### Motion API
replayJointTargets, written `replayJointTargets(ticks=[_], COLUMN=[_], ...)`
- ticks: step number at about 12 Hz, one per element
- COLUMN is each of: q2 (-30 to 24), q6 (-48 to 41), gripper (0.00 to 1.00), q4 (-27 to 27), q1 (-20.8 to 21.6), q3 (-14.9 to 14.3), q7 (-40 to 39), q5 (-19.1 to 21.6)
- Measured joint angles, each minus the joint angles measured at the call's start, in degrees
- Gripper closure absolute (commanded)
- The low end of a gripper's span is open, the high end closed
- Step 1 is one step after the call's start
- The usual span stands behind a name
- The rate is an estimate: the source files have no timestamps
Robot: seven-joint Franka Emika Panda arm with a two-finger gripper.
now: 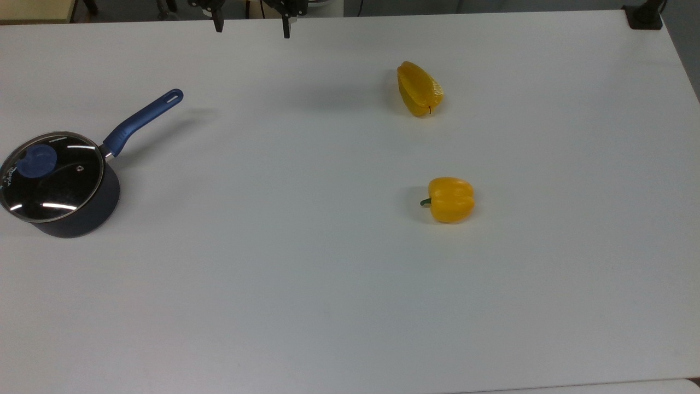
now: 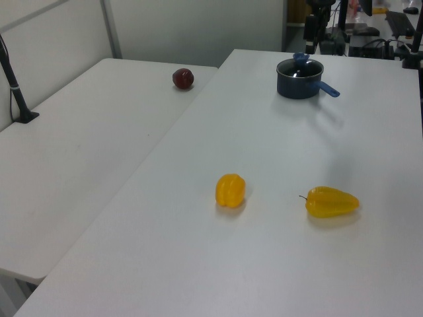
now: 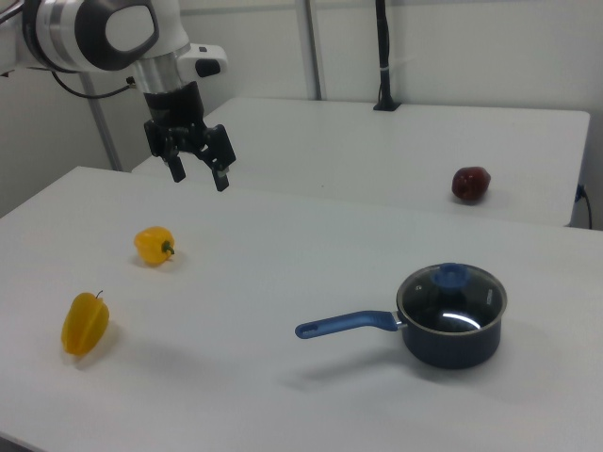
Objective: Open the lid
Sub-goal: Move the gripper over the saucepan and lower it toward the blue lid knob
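The lid (image 1: 52, 176) is a clear glass disc with a metal rim and a blue knob (image 1: 37, 161). It rests closed on a dark saucepan (image 1: 82, 216) with a blue handle (image 1: 143, 119), at the top view's left. The lid (image 3: 452, 294) and the pan show at the right view's lower right, and the pan (image 2: 300, 78) at the left view's far end. My gripper (image 3: 198, 176) hangs open high above the table, far from the pan, with nothing between its fingers. Its two fingertips (image 1: 286, 30) poke in at the top view's upper edge.
A long yellow star fruit and a rounder yellow pepper lie on the white table (image 1: 328, 273). A dark red fruit (image 3: 470, 184) sits on the adjoining table. A black post (image 3: 382, 56) stands clamped at that table's far edge.
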Motion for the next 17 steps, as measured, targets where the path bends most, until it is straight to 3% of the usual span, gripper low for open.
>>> replayJointTargets(ticks=[8,12,17], q2=[0.1,0.2,6.5], q6=[0.0,4.5,21.4], gripper=[0.00,0.00,0.00], q4=[0.0,0.5,0.4], q1=[-2.7,-10.6,-21.4], q3=[-0.1,-0.4,-0.5], q7=[0.0,0.0,0.0], q5=[-0.7,-0.8,-0.5])
